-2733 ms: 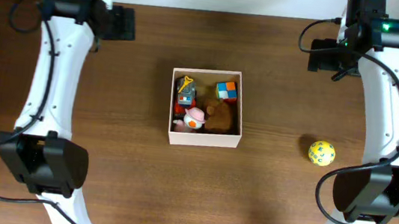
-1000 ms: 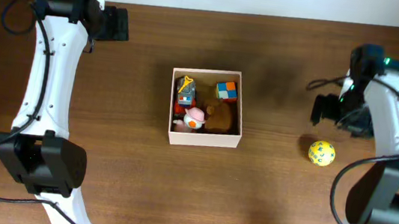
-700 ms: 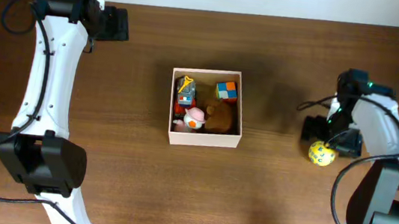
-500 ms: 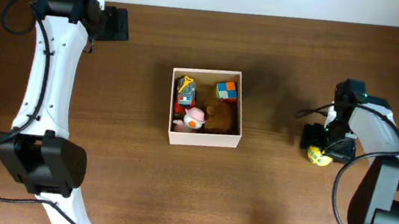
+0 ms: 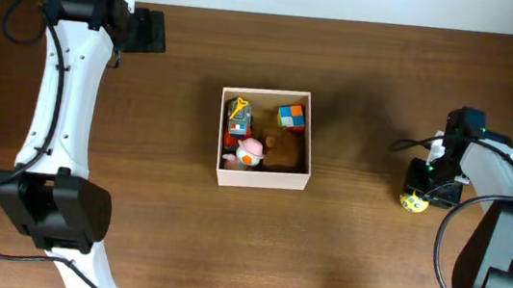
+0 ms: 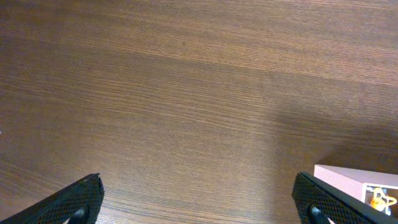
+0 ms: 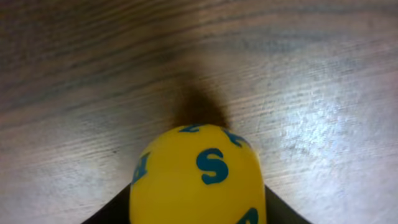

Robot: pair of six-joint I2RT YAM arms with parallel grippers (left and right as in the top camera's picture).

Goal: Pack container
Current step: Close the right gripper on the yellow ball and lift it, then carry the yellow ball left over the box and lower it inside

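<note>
The square, shallow container (image 5: 262,178), with thin white walls and a tan cardboard interior, sits at the centre of the dark brown wooden tabletop (image 5: 351,252). We see four small toys inside it:

- a blue-and-orange checkered cube (image 5: 291,117) in the far corner on the right arm's side
- a brown plush toy (image 5: 285,150) nearer than the cube
- a pink-and-white figure (image 5: 250,151) just beside the plush
- a blue-and-yellow toy (image 5: 238,118) along the wall on the left arm's side

The round yellow ball with blue letters (image 7: 198,177) lies outside the container, well apart from it on the right arm's side. The black right fingers (image 7: 109,214) are clamped on the yellow ball, one pressed against each flank.

The black left fingers (image 6: 78,198) stand wide apart with nothing between them. They are over bare tabletop, well apart from the container, beyond its far corner on the left arm's side. In the left wrist view one white corner of the container shows at the lower edge.
</note>
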